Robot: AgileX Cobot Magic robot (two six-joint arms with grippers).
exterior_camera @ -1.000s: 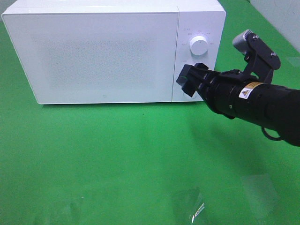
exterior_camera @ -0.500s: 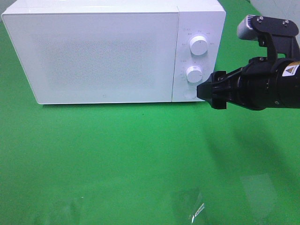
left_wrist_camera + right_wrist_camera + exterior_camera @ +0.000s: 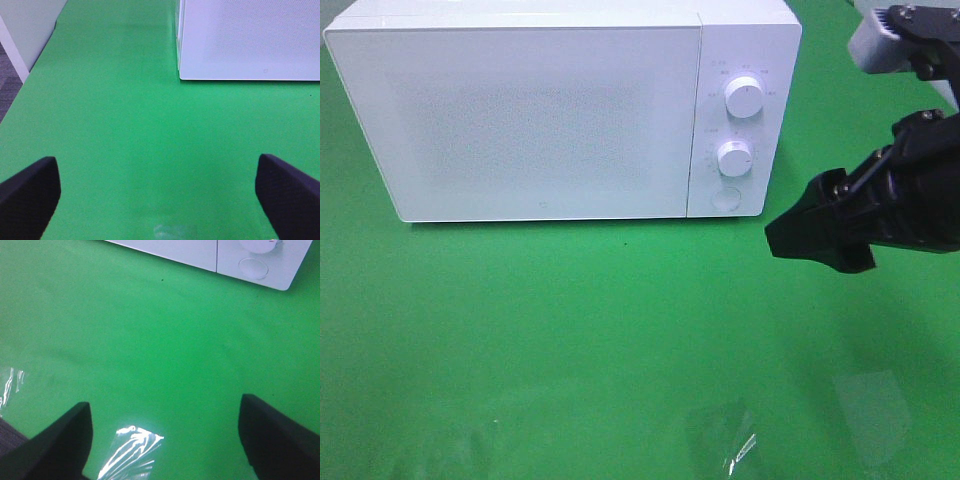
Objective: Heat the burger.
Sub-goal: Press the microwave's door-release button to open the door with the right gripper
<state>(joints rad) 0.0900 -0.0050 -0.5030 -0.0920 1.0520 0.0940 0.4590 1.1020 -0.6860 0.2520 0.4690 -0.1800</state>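
Right fingers [image 3: 810, 235], apart, now back off dials [image 3: 744, 98] of closed microwave [image 3: 540, 110]; left fingers [image 3: 30, 195] apart.

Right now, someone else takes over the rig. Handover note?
Left claw: open, empty, low over the green table, facing the microwave.
Right claw: open, empty, to the right of the microwave's front, touching nothing.
Burger: in no view; possibly behind the door, cannot tell.
Done: door is shut.
Left: confirm the burger is inside and check both dials; their settings cannot be read from here.
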